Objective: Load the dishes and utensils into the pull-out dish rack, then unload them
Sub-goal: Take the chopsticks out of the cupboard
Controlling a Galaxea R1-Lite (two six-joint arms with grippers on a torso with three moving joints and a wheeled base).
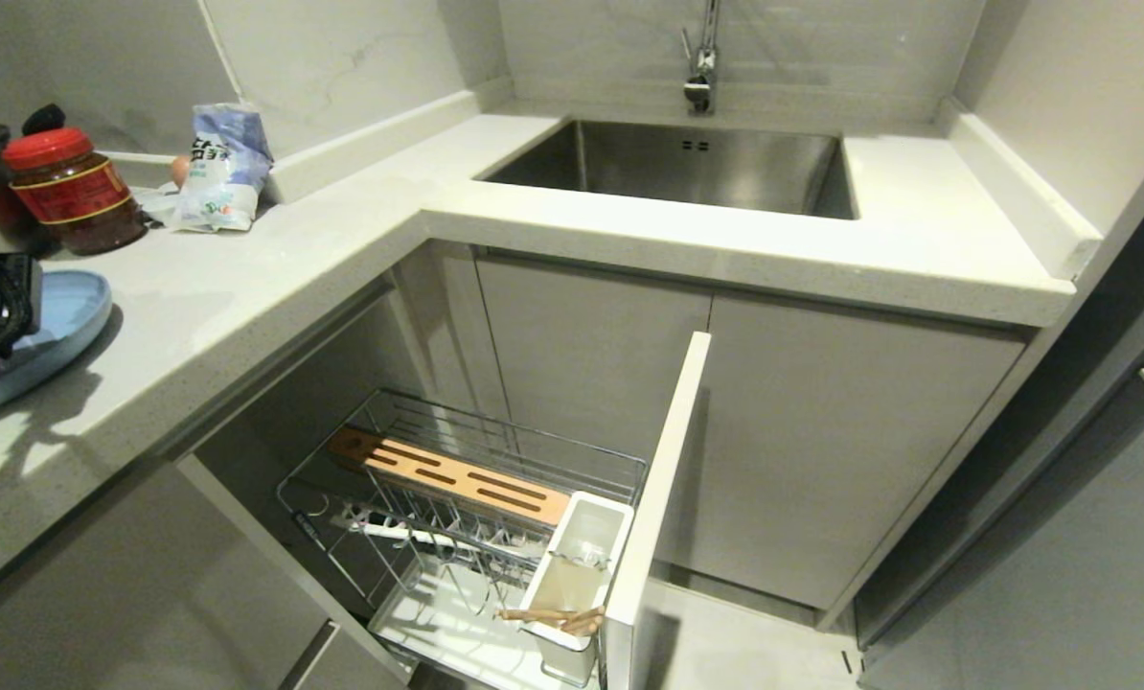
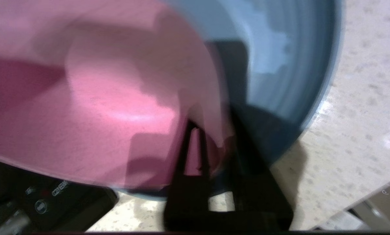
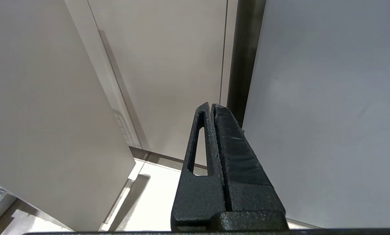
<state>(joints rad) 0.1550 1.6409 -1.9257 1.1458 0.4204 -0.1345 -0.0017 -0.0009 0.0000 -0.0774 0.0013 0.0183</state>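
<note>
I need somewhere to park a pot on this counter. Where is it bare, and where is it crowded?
Bare: the counter between the blue plate and the sink, and the strip right of the sink. Crowded: the far left corner, with the red-lidded jar and a bag.

The blue plate (image 1: 55,326) on the surface (image 1: 246,278) is cut by the picture's edge; the pink bowl (image 2: 93,98) looks blurred.

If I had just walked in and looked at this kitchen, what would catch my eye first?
Probably the pull-out dish rack standing open below the counter, nearly bare, with wooden chopsticks lying across its white utensil cup. Next, the red-lidded jar on the counter's far left. Beside it the left gripper pinches the rim of a pink bowl sitting on a blue plate.
</note>
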